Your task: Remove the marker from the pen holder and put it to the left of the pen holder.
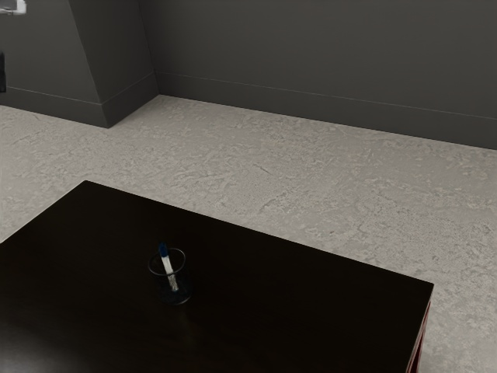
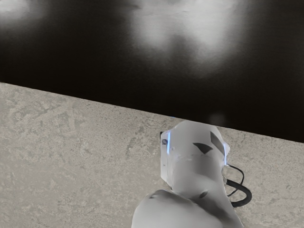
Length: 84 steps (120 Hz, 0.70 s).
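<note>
A small black part of my gripper (image 1: 2, 72) shows at the exterior view's far left edge, high up and well apart from the pen holder; whether it is open or shut cannot be told. The clear, round pen holder (image 1: 183, 294) stands upright on the dark table. Inside it leans the white marker (image 1: 168, 269), its dark blue end up and poking above the rim toward the exterior view's left.
The dark table (image 1: 287, 291) has its far edge along the pale floor (image 1: 311, 183), with grey walls behind. In the wrist view, the table (image 2: 95, 61) has bright reflections, and the white arm's lower body (image 2: 194, 166) stands beside its edge.
</note>
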Available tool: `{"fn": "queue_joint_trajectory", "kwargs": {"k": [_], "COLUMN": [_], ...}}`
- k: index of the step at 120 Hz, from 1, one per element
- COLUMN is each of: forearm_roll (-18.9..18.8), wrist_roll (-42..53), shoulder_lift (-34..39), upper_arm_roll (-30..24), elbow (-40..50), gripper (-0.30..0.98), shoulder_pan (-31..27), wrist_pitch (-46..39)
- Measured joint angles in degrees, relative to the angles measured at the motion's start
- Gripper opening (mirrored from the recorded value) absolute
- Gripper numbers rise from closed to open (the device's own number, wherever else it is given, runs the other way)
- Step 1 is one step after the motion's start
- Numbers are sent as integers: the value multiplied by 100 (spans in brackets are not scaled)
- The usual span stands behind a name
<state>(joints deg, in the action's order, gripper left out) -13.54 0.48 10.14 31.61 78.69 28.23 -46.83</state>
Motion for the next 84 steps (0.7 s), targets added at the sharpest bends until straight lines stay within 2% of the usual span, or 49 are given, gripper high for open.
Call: {"fn": "queue_joint_trajectory", "kwargs": {"k": [7,19,25,33,42,49,61,84], "forearm_roll": [-74,-70,44,234,610,931,1375,1807], "wrist_roll": [-34,-98,-135,-174,-205,-224,-223,-110], "shoulder_lift": [-65,-422,-814,-1087,-1480,-1556,-1608,-1659], "upper_arm_roll": [7,17,-6,17,-1104,-1518,-1690,-1565], "elbow": [196,348,382,1030,1807,2623,3498,4007], "gripper": [67,67,67,67,67,67,67,67], "shoulder_pan": [344,451,437,621,-359,-803,-1192,-1228], "wrist_pitch": [-747,-1626,-1976,-2648,-3538,-4344,-5568,-6993]}}
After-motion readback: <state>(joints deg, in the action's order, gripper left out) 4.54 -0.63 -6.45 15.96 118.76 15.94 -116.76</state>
